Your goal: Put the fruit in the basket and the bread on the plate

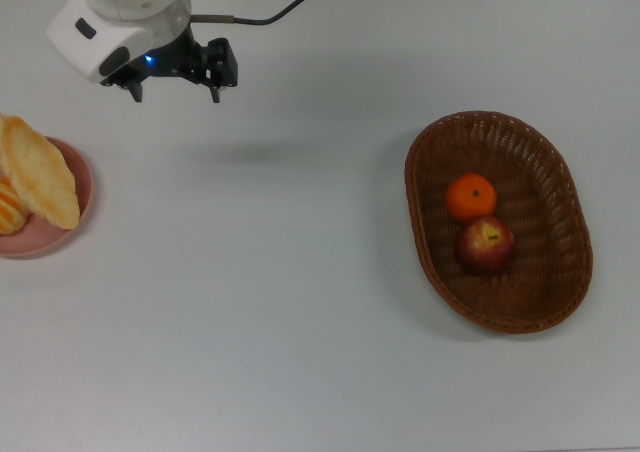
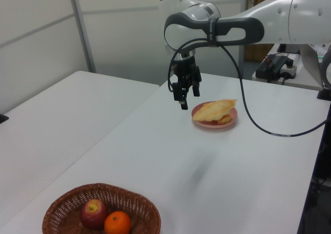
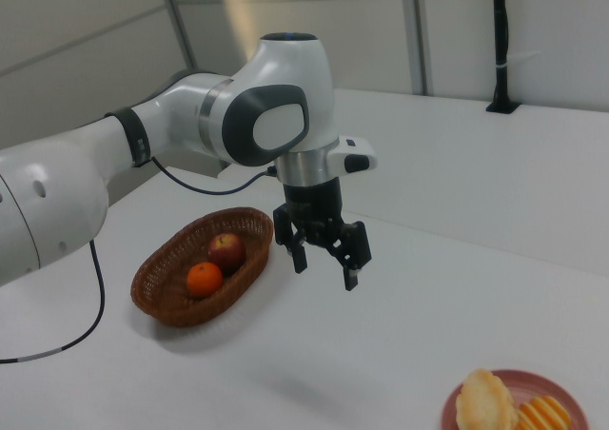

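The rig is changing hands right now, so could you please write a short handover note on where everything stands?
End effector: open, holding nothing, raised above the bare table, away from both the plate and the basket.
Fruit: the mandarin and the apple lie side by side inside the basket.
Bread: the pale loaf and the striped roll are both on the pink plate, at the top view's left edge; the loaf leans over the roll.
Done: fruit in the basket, bread on the plate.
Left: nothing to move, as far as the views show; probably only parking the arm.
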Available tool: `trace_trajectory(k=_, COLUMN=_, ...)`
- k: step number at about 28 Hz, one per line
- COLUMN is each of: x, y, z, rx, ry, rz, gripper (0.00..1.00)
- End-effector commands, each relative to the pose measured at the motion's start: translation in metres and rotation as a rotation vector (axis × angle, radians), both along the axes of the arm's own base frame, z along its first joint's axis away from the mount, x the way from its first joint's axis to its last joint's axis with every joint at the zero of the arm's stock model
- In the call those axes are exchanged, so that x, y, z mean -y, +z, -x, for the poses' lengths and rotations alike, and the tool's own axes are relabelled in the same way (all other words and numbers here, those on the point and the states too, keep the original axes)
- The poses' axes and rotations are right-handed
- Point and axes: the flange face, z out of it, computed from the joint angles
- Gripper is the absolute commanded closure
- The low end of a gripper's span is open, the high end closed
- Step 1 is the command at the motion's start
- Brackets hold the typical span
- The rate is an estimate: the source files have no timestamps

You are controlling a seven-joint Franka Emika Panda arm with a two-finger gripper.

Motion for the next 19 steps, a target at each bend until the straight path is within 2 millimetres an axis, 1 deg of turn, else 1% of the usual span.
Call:
trace_trajectory(k=1, x=0.008, y=0.002, z=0.006, rx=-0.023, ry=0.023, rz=0.045, gripper=0.0)
trace_trajectory(k=4, x=0.007, y=0.001, z=0.007, rx=-0.029, ry=0.023, rz=0.044, gripper=0.0)
trace_trajectory(k=8, x=0.005, y=-0.008, z=0.006, rx=-0.044, ry=0.024, rz=0.043, gripper=0.0)
trace_trajectory(k=14, x=0.006, y=-0.007, z=0.007, rx=-0.047, ry=0.02, rz=0.033, gripper=0.0)
trace_trajectory(k=19, x=0.0, y=-0.008, z=0.007, rx=-0.048, ry=0.017, rz=0.02, gripper=0.0)
